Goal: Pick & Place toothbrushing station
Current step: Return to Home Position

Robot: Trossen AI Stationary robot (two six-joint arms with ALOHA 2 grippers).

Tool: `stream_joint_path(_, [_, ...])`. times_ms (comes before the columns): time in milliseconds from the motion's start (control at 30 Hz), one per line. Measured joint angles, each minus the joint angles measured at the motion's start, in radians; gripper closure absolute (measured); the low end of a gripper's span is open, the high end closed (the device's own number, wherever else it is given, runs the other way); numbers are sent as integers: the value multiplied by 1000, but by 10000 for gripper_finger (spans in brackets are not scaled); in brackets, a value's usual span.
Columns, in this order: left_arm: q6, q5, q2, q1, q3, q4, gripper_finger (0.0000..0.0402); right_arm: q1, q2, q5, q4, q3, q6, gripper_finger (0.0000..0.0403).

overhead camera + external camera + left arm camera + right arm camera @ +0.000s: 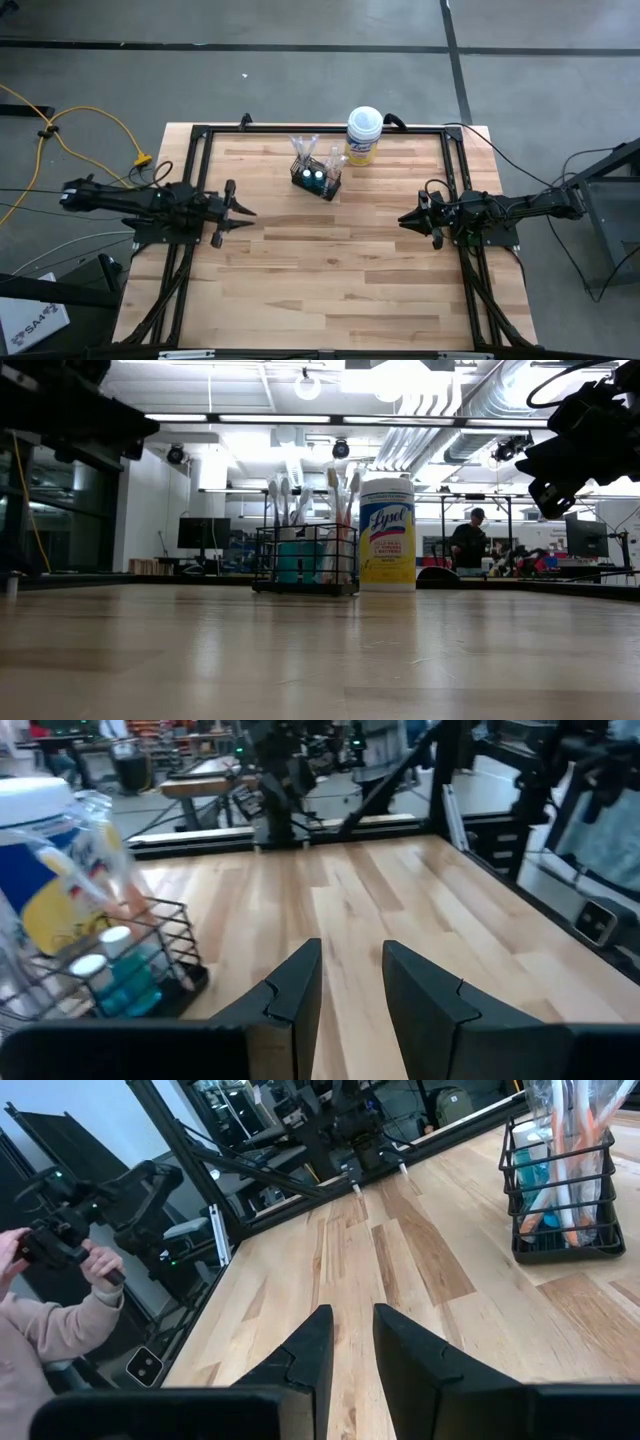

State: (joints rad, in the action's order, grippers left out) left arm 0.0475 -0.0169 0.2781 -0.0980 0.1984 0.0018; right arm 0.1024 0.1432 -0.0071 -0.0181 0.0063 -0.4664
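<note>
The black wire-mesh basket (316, 181) stands on its base at the table's far middle, with pale toothbrushes (305, 150) upright in it and two white-capped teal tubes (110, 975) beside them. It also shows in the low view (305, 560) and the right wrist view (560, 1190). My left gripper (250, 212) hovers level over the table's left part, open, its fingers (300, 985) pointing toward the right edge with nothing between them. My right gripper (402, 220) hovers level at the right, open and empty, pointing left (352, 1310). Both are well clear of the basket.
A white-lidded, yellow-labelled canister (364, 135) stands right beside the basket, on its far right. A black rail frame (320, 129) borders the table. A person's sleeve and hands (50, 1310) show beyond the table's edge; another person (468, 545) stands far behind. Bare wood lies between the grippers.
</note>
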Motion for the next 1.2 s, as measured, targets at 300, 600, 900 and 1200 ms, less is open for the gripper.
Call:
stream_joint_path(300, [0, 49, -124, -53, -122, 62, 299, 0, 0, 0, 0, 0, 0, 336])
stream_joint_path(600, [-2, 49, -216, -56, -165, 54, 299, 0, 0, 0, 0, 0, 0, 336])
stream_joint_path(900, [5, 45, -233, -56, -168, 3, 299, 0, 0, 0, 0, 0, 0, 336])
stream_joint_path(1200, [41, 39, -230, -56, -186, 1, 299, 0, 0, 0, 0, 0, 0, 336])
